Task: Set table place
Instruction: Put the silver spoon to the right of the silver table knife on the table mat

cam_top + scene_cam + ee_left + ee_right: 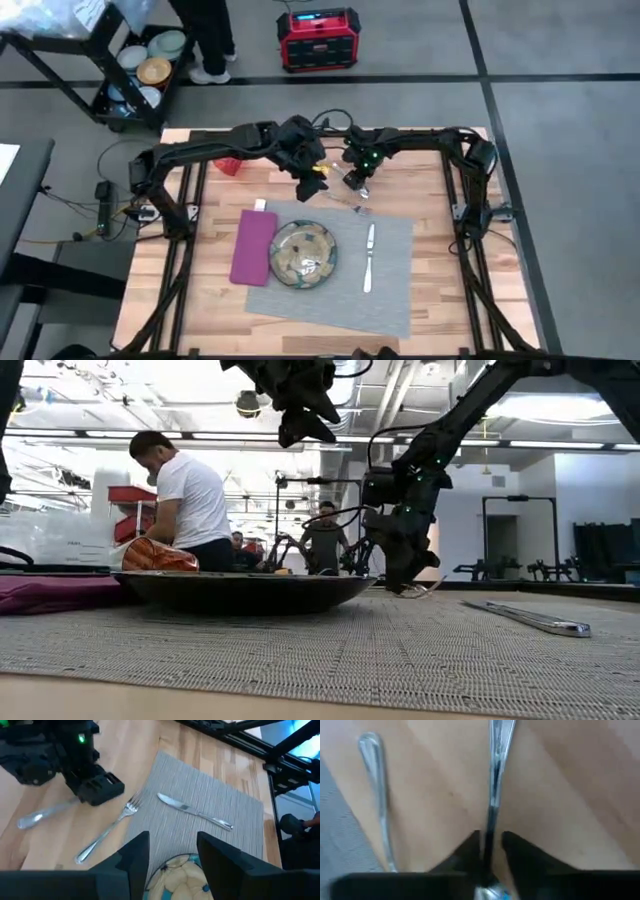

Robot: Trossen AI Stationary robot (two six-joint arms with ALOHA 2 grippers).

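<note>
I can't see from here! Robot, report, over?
Right gripper shut on spoon, low over the table. Left gripper open above plate. Fork beside spoon, tines on placemat.

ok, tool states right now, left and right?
Left tool: open, empty, above the plate.
Right tool: closed on the spoon handle, low over the table beside the fork.

red case (318,39), cart of bowls (140,68), person in white shirt (190,500)
</note>
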